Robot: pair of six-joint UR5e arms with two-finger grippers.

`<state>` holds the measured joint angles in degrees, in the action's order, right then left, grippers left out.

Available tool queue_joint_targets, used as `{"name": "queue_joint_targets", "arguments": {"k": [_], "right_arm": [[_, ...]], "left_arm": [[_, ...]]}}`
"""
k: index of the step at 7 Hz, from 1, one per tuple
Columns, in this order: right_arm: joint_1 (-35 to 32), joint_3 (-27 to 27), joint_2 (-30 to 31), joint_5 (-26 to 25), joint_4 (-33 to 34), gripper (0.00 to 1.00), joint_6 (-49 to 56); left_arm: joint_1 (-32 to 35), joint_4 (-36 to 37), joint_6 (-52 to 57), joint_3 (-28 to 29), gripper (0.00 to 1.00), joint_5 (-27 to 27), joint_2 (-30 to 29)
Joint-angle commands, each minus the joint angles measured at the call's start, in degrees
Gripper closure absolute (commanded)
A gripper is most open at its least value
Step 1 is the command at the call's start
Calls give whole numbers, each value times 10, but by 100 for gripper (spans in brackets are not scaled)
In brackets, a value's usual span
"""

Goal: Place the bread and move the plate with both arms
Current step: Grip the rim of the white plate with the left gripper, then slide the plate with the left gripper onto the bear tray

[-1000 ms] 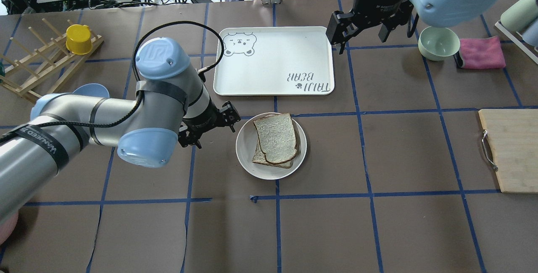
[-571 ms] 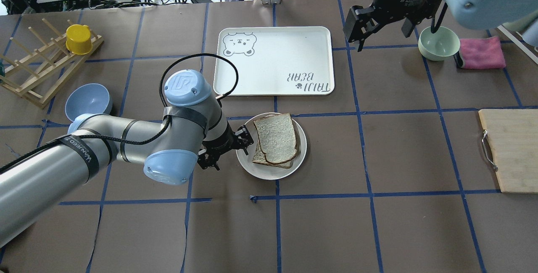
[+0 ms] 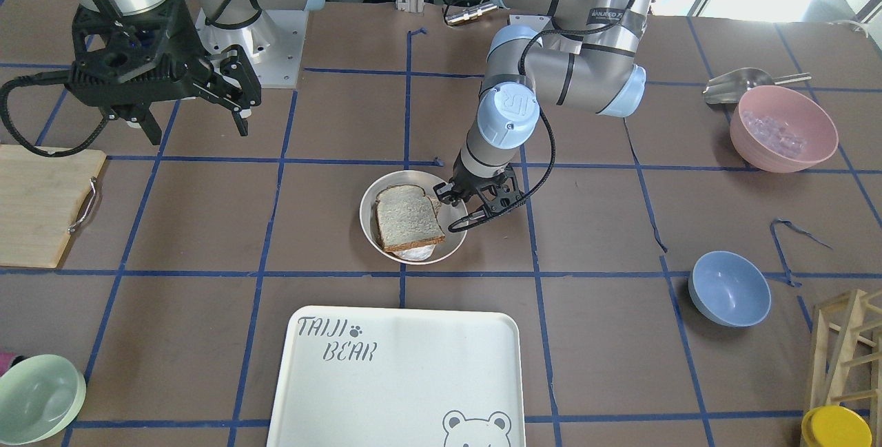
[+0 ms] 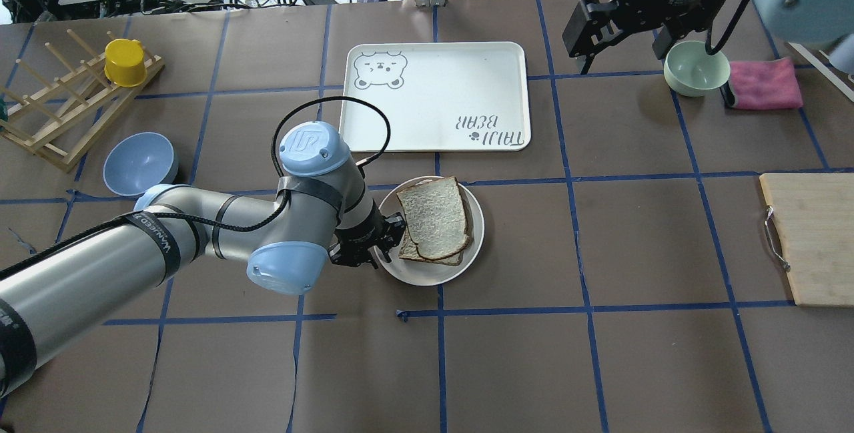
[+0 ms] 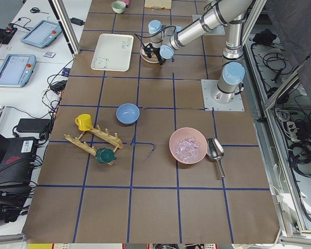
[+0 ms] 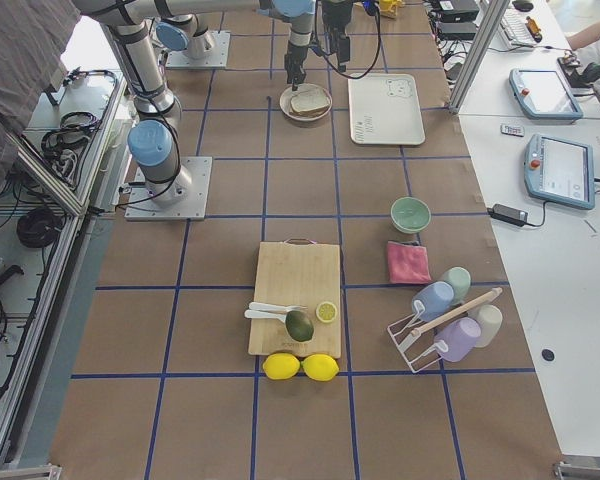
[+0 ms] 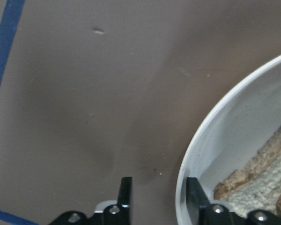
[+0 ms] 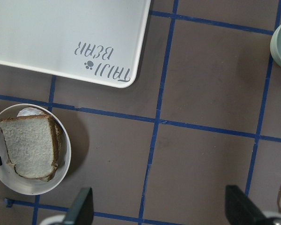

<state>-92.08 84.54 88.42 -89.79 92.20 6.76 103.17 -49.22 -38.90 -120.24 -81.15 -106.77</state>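
Note:
The bread (image 4: pixel 434 214), a large slice with a dark crust, lies on a smaller slice in the cream-white plate (image 4: pixel 467 256) near the table's middle. Both also show in the front view, the bread (image 3: pixel 408 216) and the plate (image 3: pixel 413 177). My left gripper (image 4: pixel 380 241) is low at the plate's left rim. In the left wrist view this gripper (image 7: pixel 159 197) is open, one finger outside the plate (image 7: pixel 225 136) and one inside, straddling the rim. My right gripper (image 4: pixel 627 46) hangs open and empty high above the far right, away from the plate (image 8: pixel 18 180).
The white TAIJI BEAR tray (image 4: pixel 434 96) lies just beyond the plate. A green bowl (image 4: pixel 694 67) and a pink cloth (image 4: pixel 764 83) are near the right gripper. A cutting board (image 4: pixel 810 239) is at the right edge. A blue bowl (image 4: pixel 140 163) and a wooden rack (image 4: pixel 73 109) are on the left.
My left arm has swung right and down, bringing its gripper from beside the plate onto the plate's left rim. My right gripper has moved right, toward the green bowl.

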Motion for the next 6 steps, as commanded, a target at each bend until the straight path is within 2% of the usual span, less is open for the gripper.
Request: {"name": "queue_joint_targets", "arguments": {"k": [1,6], "right_arm": [[-1,4,11,3,-10,0,-59],[-1,13,11,-2,-11,0,-68]], "left_arm": [[-1,25,1,4,100,7,-6],[-5,47,12,81,100,5,55]]}}
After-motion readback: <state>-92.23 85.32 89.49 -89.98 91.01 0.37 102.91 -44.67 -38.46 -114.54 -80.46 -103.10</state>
